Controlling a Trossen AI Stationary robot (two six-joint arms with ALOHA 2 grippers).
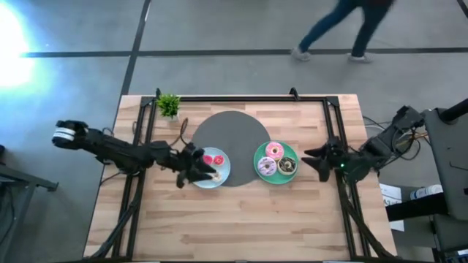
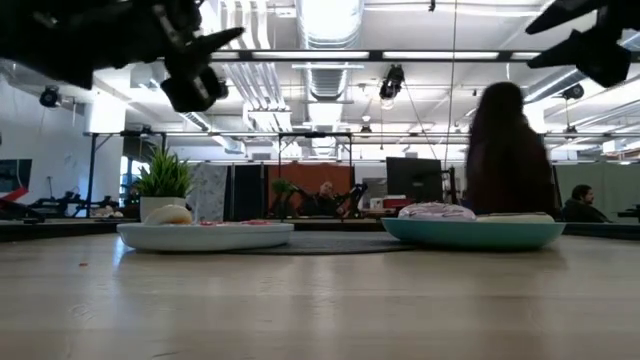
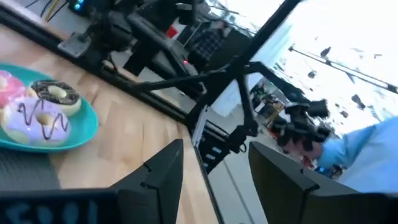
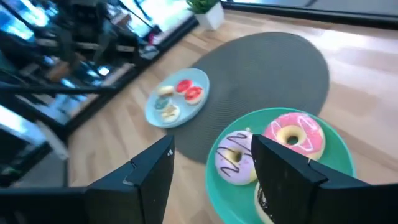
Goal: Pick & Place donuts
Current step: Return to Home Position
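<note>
The green plate carries three larger donuts: a pink one, a white-purple one and a dark-topped one. They also show in the right wrist view: the pink donut and the white-purple donut. On the light blue plate lie tiny red-pink donuts and pale pieces. My left gripper hovers open and empty over the blue plate's left part. My right gripper hangs open just right of the green plate. The low view shows both raised above the table.
Both plates overlap the big grey disc at the table's middle. A small potted plant stands at the far left corner. Black frame rails run along the far and side edges. A person walks past beyond the far edge.
</note>
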